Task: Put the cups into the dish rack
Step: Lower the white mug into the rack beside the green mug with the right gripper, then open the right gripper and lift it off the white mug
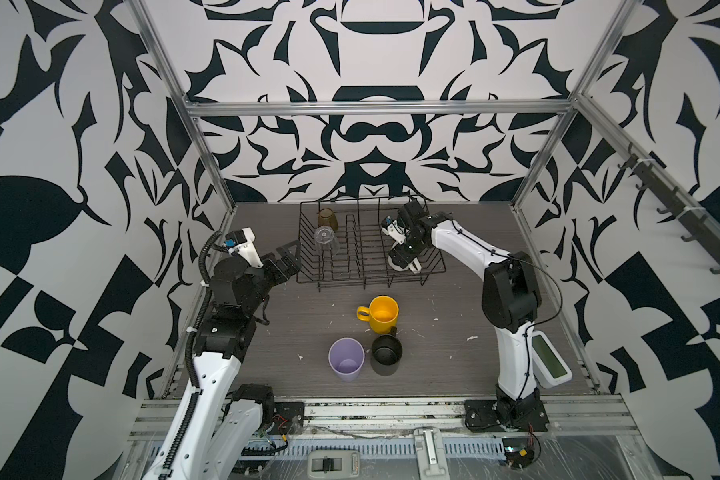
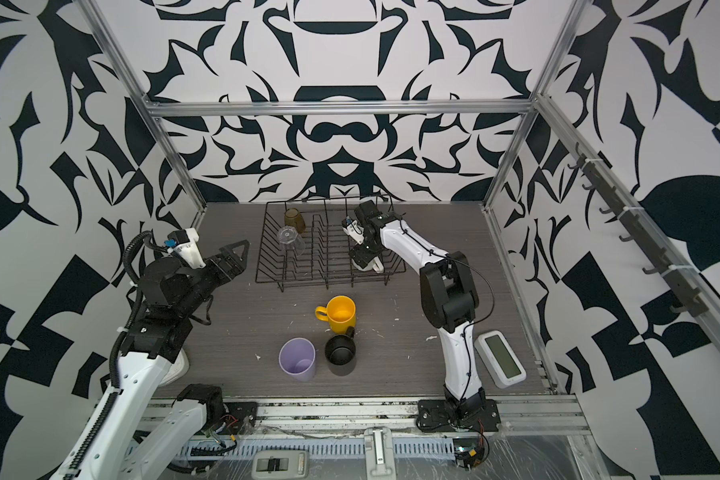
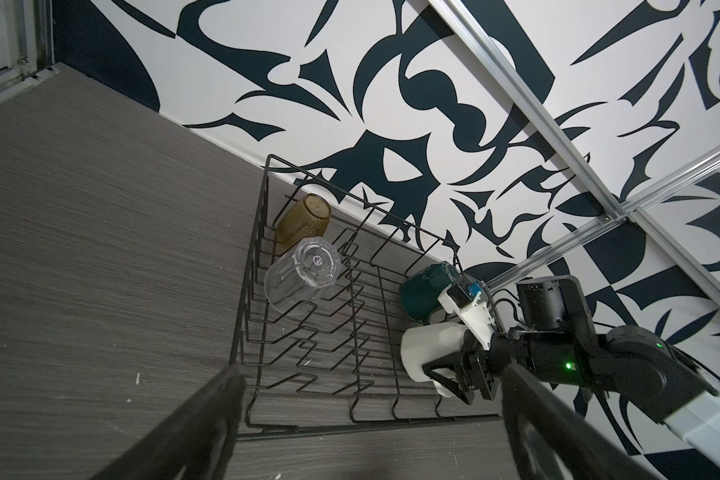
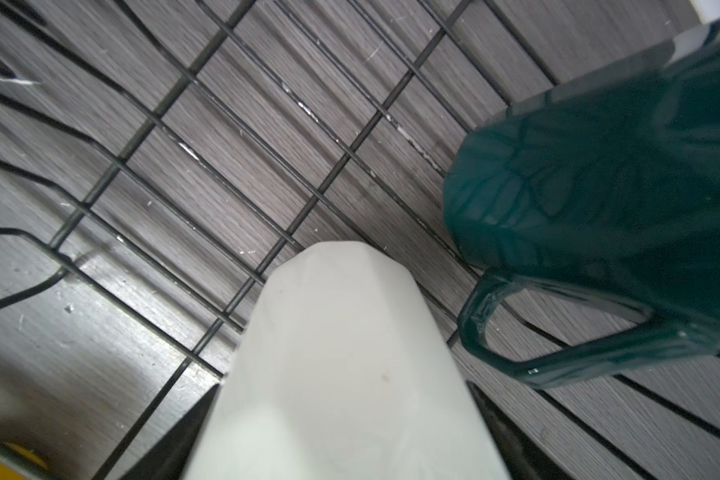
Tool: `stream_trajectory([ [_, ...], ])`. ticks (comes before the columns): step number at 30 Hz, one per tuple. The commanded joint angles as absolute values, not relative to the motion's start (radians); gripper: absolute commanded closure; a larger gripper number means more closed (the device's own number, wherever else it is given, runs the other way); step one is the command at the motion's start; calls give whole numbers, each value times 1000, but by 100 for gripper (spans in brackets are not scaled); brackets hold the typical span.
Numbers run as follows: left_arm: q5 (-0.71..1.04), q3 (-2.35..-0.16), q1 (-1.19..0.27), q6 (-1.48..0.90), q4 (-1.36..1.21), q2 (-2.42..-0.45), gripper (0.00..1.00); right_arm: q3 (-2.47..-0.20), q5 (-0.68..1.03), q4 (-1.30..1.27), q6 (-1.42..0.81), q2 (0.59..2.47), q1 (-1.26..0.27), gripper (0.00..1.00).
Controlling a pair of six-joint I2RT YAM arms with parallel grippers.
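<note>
While your right arm (image 1: 466,245) reaches over the large black wire dish rack (image 1: 362,249) with its wrist bent downward, the right jaws pinch the faceted cream mug (image 3: 429,349) inside the rack's right end, beside the dark-green mug (image 3: 422,291). Your left arm (image 1: 242,286) hovers folded just off the rack's near-left corner, left jaws spread wide above the grey tabletop (image 1: 308,324).

I count one cream mug (image 3: 429,349), one dark-green mug (image 3: 420,291), one yellow mug (image 1: 383,313) and one black mug (image 1: 386,353): four. One amber tumbler (image 1: 327,219), one clear tumbler (image 1: 326,240), one lilac tumbler (image 1: 346,358): three. Seven together. One dish rack (image 1: 362,253), one clock (image 2: 500,360).
</note>
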State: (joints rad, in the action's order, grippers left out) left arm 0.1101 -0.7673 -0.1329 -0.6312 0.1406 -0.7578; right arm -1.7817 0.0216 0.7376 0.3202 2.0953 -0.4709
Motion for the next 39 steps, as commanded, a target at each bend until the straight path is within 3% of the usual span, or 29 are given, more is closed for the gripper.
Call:
stream_trajectory([
  [1, 99, -776, -130, -620, 147, -750, 1, -1815, 34, 715, 304, 2042, -474, 31],
  [5, 98, -774, -129, -618, 150, -746, 1, -1818, 41, 721, 300, 2036, -473, 19],
  [20, 80, -766, -128, -612, 169, -724, 1, -1819, 47, 723, 280, 2013, -474, 6],
  [33, 59, -767, -126, -605, 188, -713, 1, -1831, 106, 700, 166, 1910, -472, 6],
  [39, 49, -763, -124, -598, 192, -706, 1, -1766, 150, 672, 33, 1789, -474, 11],
])
